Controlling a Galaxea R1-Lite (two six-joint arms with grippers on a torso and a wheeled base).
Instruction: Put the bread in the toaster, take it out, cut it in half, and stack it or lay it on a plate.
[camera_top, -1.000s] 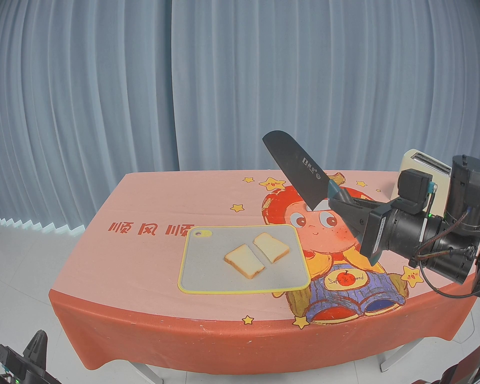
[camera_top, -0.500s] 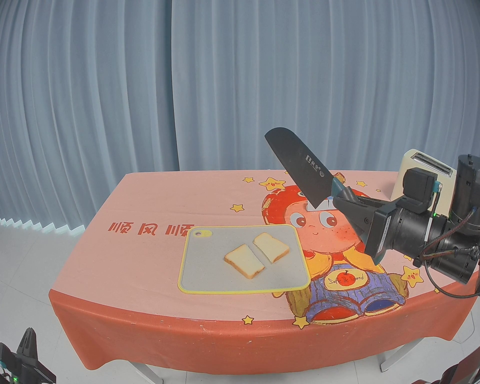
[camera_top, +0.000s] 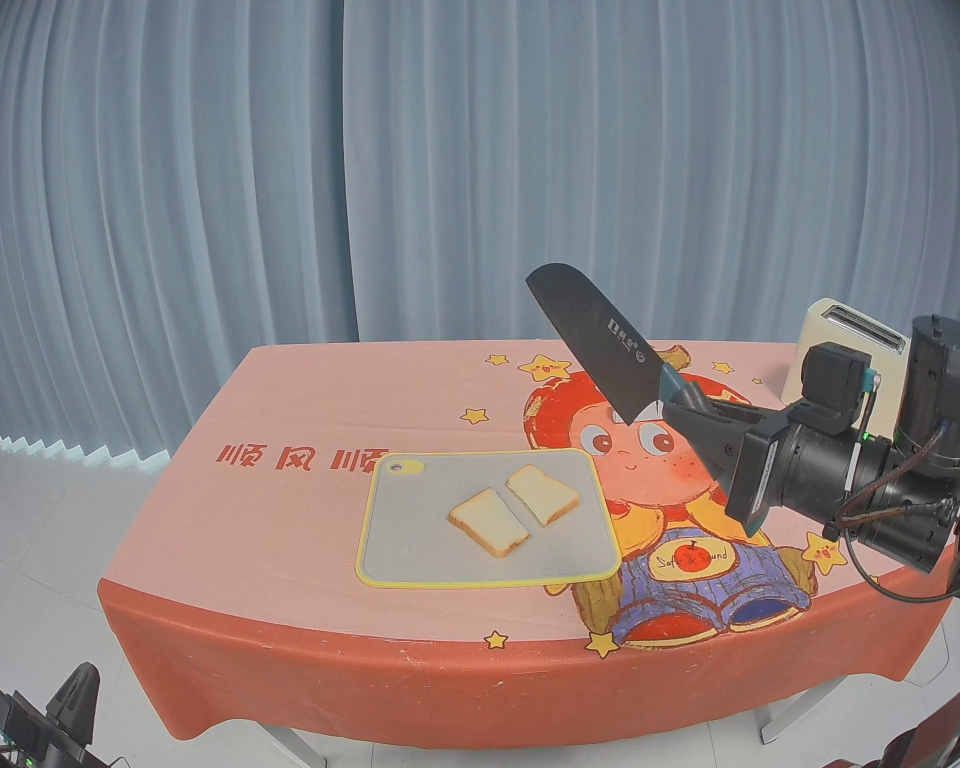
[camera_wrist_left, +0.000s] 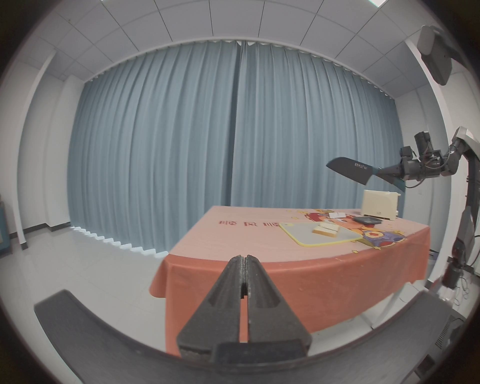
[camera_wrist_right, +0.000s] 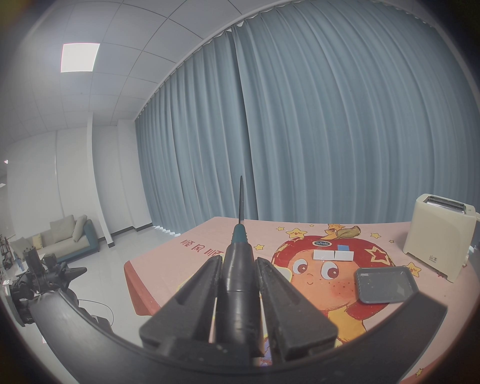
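Note:
Two toasted bread halves (camera_top: 489, 521) (camera_top: 543, 494) lie side by side, slightly apart, on the grey cutting board (camera_top: 400, 540) with a yellow rim. My right gripper (camera_top: 690, 405) hovers above the table to the right of the board, shut on the handle of a black knife (camera_top: 597, 340) whose blade points up and to the left. In the right wrist view, the fingers (camera_wrist_right: 195, 300) clamp the knife handle (camera_wrist_right: 239, 250). A dark grey plate (camera_wrist_right: 386, 283) sits near the cream toaster (camera_top: 850, 340). My left gripper (camera_wrist_left: 245, 280) is shut and empty, low off the table's front left corner (camera_top: 75, 690).
The table carries an orange cloth (camera_top: 300, 420) with a cartoon print. Small white cards (camera_wrist_right: 332, 255) lie behind the plate. Blue curtains hang close behind the table. Bare cloth lies to the left of the board.
The right arm and knife drifted slightly right and then back. The left gripper swayed a little at the lower left. The bread halves have not moved.

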